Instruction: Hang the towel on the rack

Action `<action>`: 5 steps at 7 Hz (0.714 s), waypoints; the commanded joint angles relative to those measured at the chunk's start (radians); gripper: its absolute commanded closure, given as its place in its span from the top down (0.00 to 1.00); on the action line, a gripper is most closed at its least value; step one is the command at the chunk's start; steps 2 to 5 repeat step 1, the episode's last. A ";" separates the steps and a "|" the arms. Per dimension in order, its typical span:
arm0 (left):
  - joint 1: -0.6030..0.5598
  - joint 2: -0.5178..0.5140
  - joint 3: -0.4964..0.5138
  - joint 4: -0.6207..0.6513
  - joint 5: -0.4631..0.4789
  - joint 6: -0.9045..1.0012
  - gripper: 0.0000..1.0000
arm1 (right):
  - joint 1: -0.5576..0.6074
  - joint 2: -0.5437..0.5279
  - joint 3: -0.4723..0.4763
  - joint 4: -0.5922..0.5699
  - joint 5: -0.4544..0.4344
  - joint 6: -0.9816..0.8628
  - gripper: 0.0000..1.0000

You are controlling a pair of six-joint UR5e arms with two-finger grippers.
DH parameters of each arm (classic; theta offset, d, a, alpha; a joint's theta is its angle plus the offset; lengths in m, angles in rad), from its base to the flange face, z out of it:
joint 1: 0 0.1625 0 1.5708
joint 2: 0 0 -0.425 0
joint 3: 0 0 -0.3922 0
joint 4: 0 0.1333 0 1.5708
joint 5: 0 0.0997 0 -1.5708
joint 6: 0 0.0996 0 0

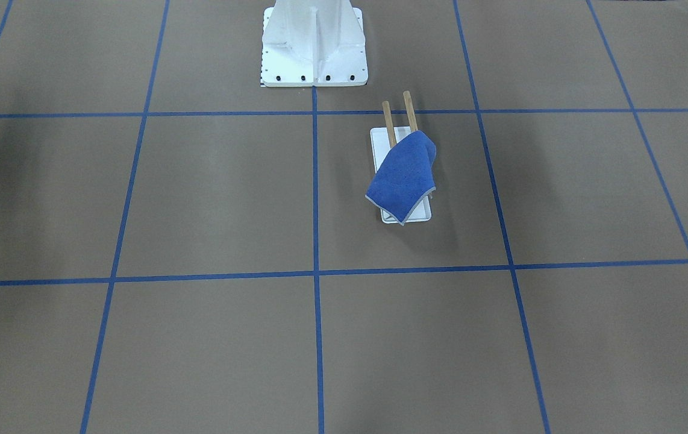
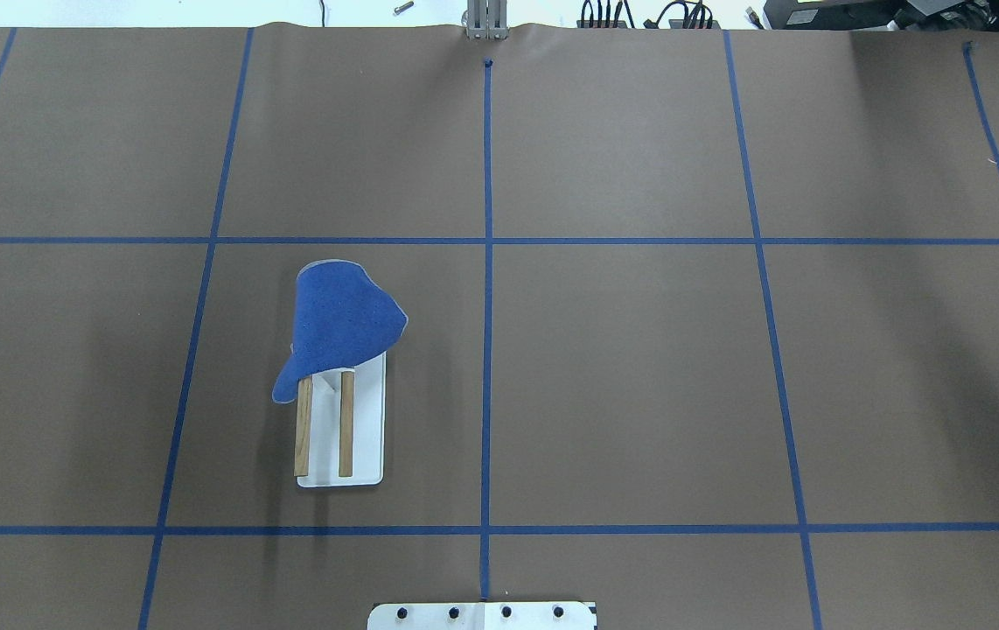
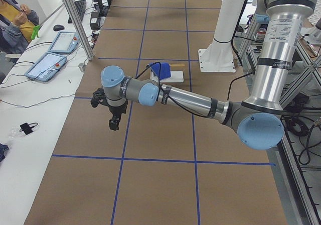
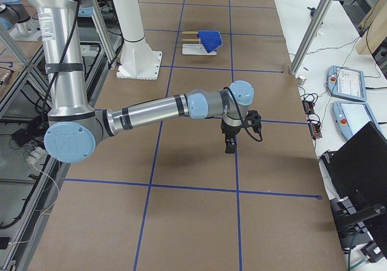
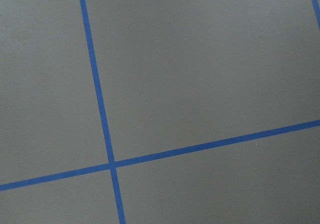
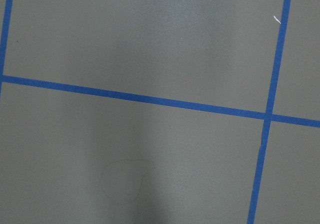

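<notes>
Draping one end of the brown-dowelled white rack (image 1: 388, 123) mid-frame, your royal-blue cloth towel (image 1: 404, 172) looks hung; left gripper (image 3: 114, 123) and right gripper (image 4: 230, 146) stand clear, their spread untellable.

We see a big brown desk (image 2: 639, 394) with blue tape lines (image 2: 487, 350) that make squares. In the overhead view the rack (image 2: 368, 437) stands on it, left of the middle. The white pedestal (image 2: 482, 617) sits at the bottom edge, in the middle.
</notes>
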 commanded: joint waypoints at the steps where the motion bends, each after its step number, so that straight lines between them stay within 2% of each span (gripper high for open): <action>1: 0.000 -0.005 -0.006 -0.003 0.000 -0.001 0.98 | 0.000 0.003 0.012 0.003 -0.001 0.000 1.00; 5: 0.000 -0.005 -0.006 -0.003 0.000 -0.001 0.98 | 0.000 0.003 0.012 0.003 -0.001 0.000 1.00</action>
